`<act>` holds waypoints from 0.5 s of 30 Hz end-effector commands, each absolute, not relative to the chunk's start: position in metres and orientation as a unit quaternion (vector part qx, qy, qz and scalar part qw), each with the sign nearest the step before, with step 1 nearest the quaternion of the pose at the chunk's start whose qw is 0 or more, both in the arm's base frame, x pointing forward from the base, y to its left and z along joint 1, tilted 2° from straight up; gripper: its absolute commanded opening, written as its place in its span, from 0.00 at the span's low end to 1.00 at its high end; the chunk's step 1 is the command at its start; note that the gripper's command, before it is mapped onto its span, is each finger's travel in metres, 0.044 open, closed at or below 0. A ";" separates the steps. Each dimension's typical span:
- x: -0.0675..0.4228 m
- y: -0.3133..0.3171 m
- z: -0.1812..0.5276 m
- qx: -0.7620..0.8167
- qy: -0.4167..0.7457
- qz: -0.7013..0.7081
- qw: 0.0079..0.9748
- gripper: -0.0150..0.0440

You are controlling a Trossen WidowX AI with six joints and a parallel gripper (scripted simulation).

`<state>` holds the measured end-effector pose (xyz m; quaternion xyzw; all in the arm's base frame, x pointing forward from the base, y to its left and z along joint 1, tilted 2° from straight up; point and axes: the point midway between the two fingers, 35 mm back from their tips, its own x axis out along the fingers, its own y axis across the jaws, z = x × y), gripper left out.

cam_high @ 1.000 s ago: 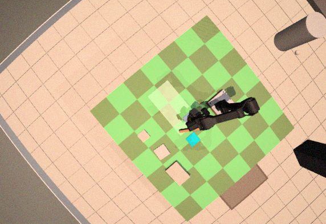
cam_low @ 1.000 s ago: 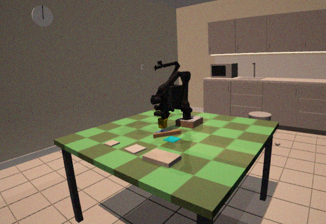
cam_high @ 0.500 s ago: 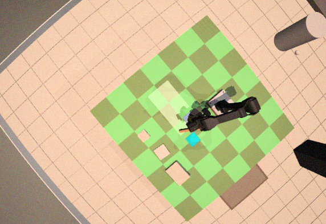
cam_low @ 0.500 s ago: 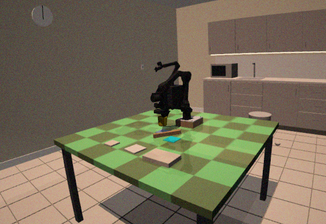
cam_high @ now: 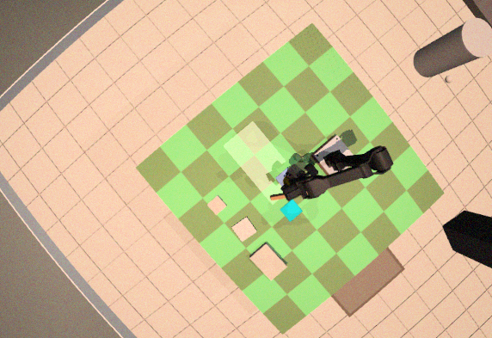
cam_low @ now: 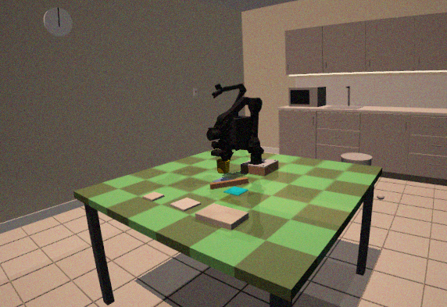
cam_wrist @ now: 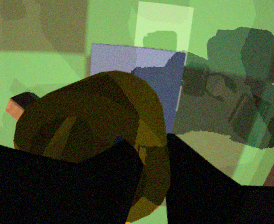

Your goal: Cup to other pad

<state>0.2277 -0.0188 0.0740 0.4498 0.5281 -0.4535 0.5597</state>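
A dark yellow cup [cam_low: 223, 165] [cam_wrist: 88, 123] stands upright over a blue-grey pad [cam_low: 234, 175] [cam_wrist: 157, 70] [cam_high: 280, 177] near the table's middle. I cannot tell whether its base touches the pad. My gripper [cam_low: 223, 158] [cam_wrist: 156, 139] [cam_high: 294, 174] is shut on the cup's rim from above. In the overhead view the arm hides the cup. The marbles do not show. A cyan pad [cam_high: 292, 210] [cam_low: 235, 190] lies a little nearer the front. An orange-brown bar [cam_high: 275, 198] [cam_low: 229, 183] [cam_wrist: 15, 107] lies between the two pads.
Three flat tan slabs [cam_high: 217, 204] [cam_high: 243, 229] [cam_high: 267, 261] lie in a row toward the table's front left; they also show in the side view [cam_low: 153, 196] [cam_low: 184, 204] [cam_low: 221, 215]. The arm's base block [cam_low: 262, 167] [cam_high: 331, 157] stands behind the pads.
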 end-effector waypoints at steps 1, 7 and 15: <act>0.231 -0.013 0.074 0.450 0.527 -0.454 0.560 0.25; 0.234 -0.003 0.074 0.451 0.526 -0.455 0.560 0.25; 0.239 0.011 0.074 0.451 0.526 -0.455 0.559 0.25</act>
